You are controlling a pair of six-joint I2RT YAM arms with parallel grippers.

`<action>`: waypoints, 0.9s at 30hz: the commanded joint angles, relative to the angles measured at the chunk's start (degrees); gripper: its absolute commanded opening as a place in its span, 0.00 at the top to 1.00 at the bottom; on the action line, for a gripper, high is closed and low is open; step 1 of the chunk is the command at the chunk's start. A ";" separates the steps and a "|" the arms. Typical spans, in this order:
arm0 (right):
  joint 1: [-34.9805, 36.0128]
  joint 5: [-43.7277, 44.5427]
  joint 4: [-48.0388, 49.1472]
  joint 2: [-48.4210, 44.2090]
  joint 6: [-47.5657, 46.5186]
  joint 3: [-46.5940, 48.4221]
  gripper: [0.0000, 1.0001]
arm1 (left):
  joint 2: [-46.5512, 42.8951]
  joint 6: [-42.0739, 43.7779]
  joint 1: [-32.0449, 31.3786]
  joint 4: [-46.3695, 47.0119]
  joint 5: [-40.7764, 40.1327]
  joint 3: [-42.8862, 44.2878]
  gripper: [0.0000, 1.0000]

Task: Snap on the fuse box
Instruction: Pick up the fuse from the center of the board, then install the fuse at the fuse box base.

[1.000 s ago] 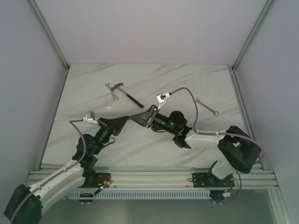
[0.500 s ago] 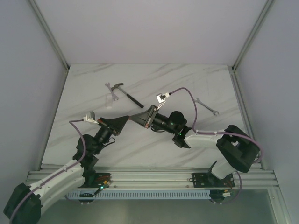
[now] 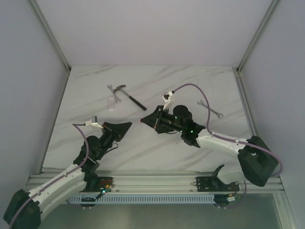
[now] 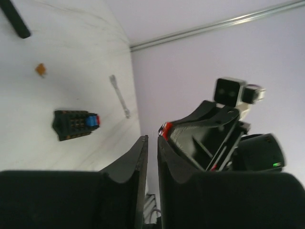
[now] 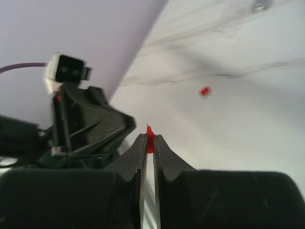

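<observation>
- Currently, nearest the bases, the left gripper (image 3: 127,125) is seen with its jaws drawn to a narrow slit and nothing between them.
- Just beyond it, the right gripper (image 3: 143,120) is clamped on a small red fuse (image 5: 149,133), with a gap left between the two sets of fingertips.
- The fuse box (image 4: 74,125) is shown lying on the table in the left wrist view, blue at one end and touched by neither gripper; its place cannot be made out from above.
- Farther out, a loose red fuse (image 5: 205,90) is seen, then the hammer (image 3: 127,97) and the wrench (image 3: 211,109).
- Fuse seating is judged to be the step in hand. Next, the held fuse must be lined up over an open slot and pressed home, with the box probably steadied by the left gripper.
</observation>
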 commanded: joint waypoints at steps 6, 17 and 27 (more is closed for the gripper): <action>-2.17 11.47 -45.48 -0.71 -16.60 14.53 1.00 | 10.78 14.13 0.13 -7.53 2.25 7.73 0.69; -2.59 22.12 -70.27 7.05 -19.48 29.09 1.00 | 31.34 23.39 0.68 -5.98 12.04 18.44 0.55; -2.88 27.98 -85.21 17.88 -23.86 42.84 1.00 | 47.45 27.91 1.68 -8.32 20.20 27.37 0.48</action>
